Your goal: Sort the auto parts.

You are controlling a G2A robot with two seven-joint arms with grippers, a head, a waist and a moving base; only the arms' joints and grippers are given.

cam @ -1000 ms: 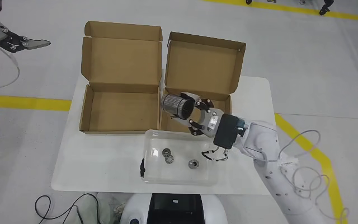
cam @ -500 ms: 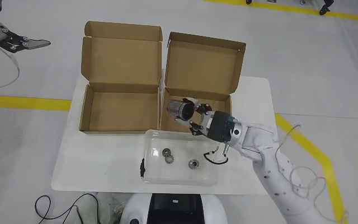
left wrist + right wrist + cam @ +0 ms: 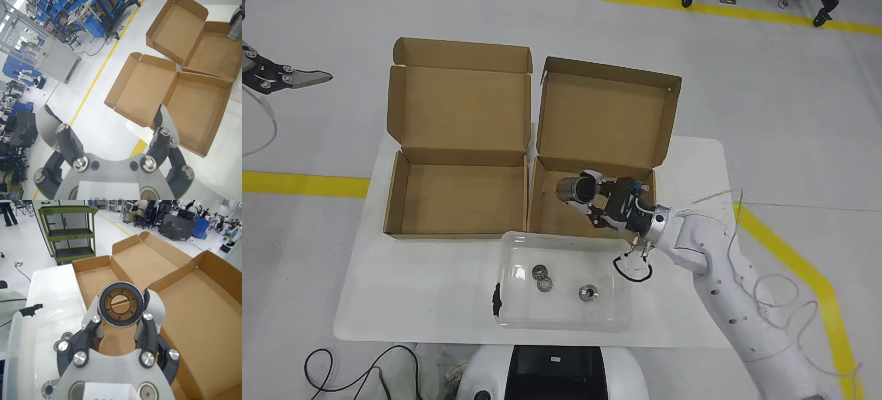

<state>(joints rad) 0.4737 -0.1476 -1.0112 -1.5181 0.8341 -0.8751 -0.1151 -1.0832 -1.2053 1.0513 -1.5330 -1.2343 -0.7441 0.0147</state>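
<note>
My right gripper (image 3: 589, 195) (image 3: 122, 298) is shut on a ribbed metal cylinder (image 3: 570, 188) (image 3: 121, 303) with a hollow, black-ringed end. It holds the cylinder above the right cardboard box (image 3: 545, 218) (image 3: 192, 306). A clear plastic tray (image 3: 512, 300) (image 3: 20, 336) at the table's front holds two small bearing rings (image 3: 541, 272) (image 3: 63, 339) and a round metal part (image 3: 586, 293) (image 3: 48, 389). My left gripper (image 3: 287, 77) (image 3: 103, 111) hangs open and holds nothing, off the table to the far left. The cylinder (image 3: 234, 28) also appears in the left wrist view.
The left cardboard box (image 3: 455, 198) (image 3: 192, 113) stands open with nothing in it, beside the right box. Both lids stand up at the back. The white table (image 3: 692, 180) has bare room to the right of the boxes and left of the tray.
My right arm has lowered and stretched forward, carrying the cylinder down toward the right box. The left gripper has stayed where it was.
</note>
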